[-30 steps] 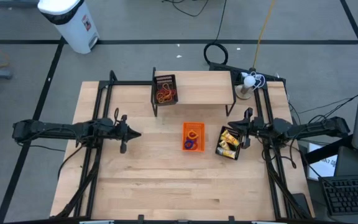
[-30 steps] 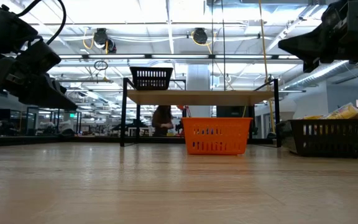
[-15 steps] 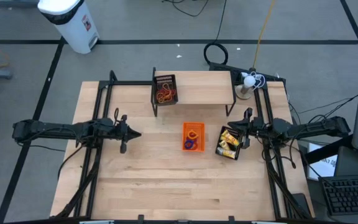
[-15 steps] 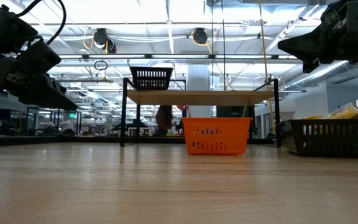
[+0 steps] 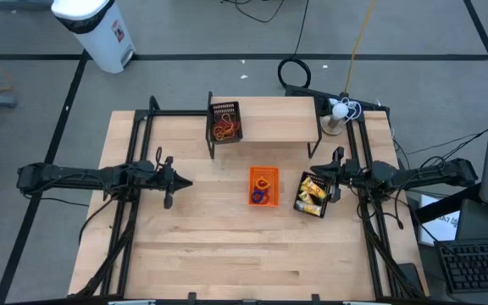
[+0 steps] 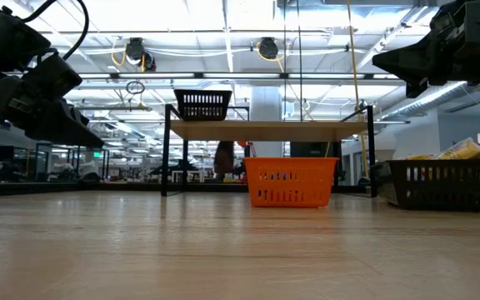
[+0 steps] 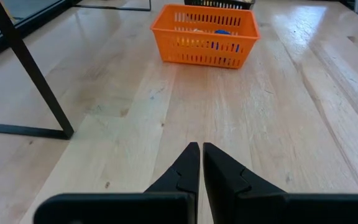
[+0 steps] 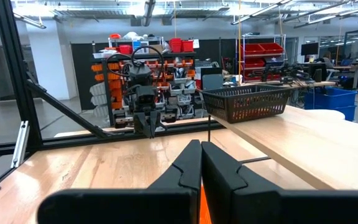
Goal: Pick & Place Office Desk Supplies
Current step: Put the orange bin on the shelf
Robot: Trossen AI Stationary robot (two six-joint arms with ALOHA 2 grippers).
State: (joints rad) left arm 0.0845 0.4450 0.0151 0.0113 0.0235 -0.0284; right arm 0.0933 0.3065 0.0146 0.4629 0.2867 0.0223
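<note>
Red, orange and tan rubber bands (image 5: 224, 129) lie in a black mesh tray (image 5: 224, 111) standing on the raised shelf (image 5: 278, 120). Blue, orange and purple rings (image 5: 262, 193) sit in the orange tray (image 5: 252, 175) at mid-table. Yellow oblong pieces (image 5: 312, 193) fill a second black mesh tray (image 5: 297, 200) to its right. My left gripper (image 5: 185, 181) hangs shut above bare wood, left of the orange tray (image 7: 205, 36). My right gripper (image 5: 317, 175) hangs shut, raised over the far edge of the tray of yellow pieces.
The shelf's black legs (image 7: 33, 71) stand near my left gripper. Black frame rails (image 5: 134, 161) run along both table sides. Bare wood (image 5: 227, 254) spans the near half of the table. A person (image 6: 223, 158) shows in the room beyond the far edge.
</note>
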